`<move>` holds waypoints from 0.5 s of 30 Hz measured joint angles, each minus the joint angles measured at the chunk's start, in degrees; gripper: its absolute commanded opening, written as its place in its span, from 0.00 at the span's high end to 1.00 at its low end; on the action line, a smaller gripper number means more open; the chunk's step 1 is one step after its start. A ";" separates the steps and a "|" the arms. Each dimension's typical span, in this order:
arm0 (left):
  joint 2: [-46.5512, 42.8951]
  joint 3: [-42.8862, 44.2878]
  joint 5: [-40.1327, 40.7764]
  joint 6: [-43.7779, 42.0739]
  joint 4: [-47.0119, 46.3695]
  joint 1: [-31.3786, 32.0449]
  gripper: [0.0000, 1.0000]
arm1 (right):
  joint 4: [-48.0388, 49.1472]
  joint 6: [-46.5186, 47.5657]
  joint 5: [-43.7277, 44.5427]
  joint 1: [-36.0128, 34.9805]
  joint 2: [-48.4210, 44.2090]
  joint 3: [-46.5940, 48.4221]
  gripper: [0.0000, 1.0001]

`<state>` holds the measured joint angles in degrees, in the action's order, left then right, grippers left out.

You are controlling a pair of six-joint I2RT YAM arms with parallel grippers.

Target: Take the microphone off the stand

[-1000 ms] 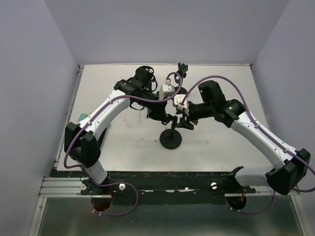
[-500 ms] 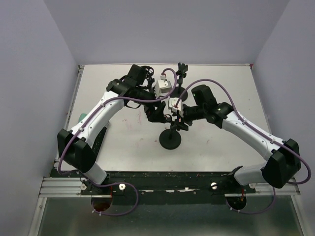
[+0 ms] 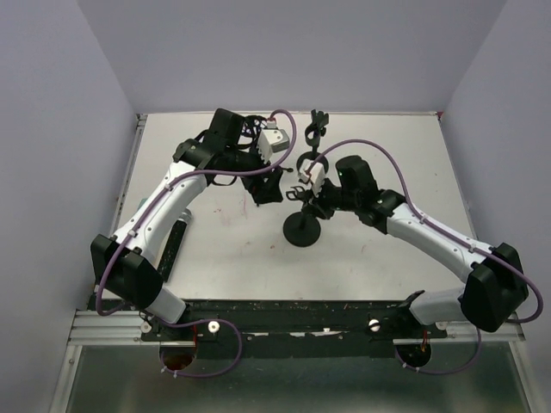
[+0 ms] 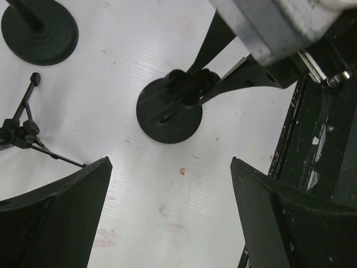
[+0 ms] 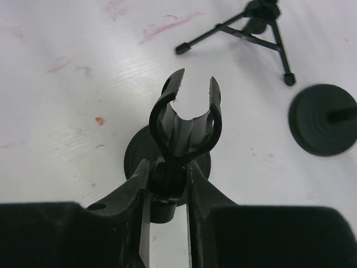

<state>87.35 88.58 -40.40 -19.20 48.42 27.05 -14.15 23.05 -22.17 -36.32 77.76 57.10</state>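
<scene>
- The step in hand looks like the close of the removal: the clip (image 5: 178, 134) on top of the stand (image 3: 301, 229) is empty, its U open upward
- I can pick out the microphone in the top view: it lies on the table beside the left forearm, to the left of the stand
- The right gripper (image 5: 167, 173) pinches the stand's stem just below the clip and holds it upright over its round base
- The left gripper (image 4: 170, 164) hangs over the table (image 3: 387, 155) to the left of the stand, its fingers spread wide with nothing between them
- The next move probably calls for the right gripper to let go of the stem gently, so the stand does not tip, and for both arms to draw apart
- A small tripod (image 5: 254, 25) and a second round base (image 5: 323, 119) stand on the far side, near enough to be knocked by a wide swing; the two wrists also crowd each other
</scene>
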 measured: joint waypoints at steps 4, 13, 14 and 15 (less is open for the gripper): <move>0.00 0.00 0.72 0.92 -0.87 -1.29 0.07 | 2.45 -2.16 8.46 1.75 -0.61 -0.66 0.93; 0.02 0.02 0.79 2.60 -1.49 -2.45 0.07 | 9.03 -3.30 15.50 16.61 7.72 4.37 0.67; 0.02 0.02 0.79 2.67 -1.51 -2.47 0.06 | 9.14 -3.61 15.54 18.01 9.42 6.01 0.51; 0.02 0.02 0.79 2.75 -1.51 -2.58 0.06 | 9.09 -4.00 15.56 19.28 11.02 7.67 0.39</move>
<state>87.37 88.60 -39.62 -16.45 46.92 24.47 -5.06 19.05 -6.61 -17.04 88.77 64.77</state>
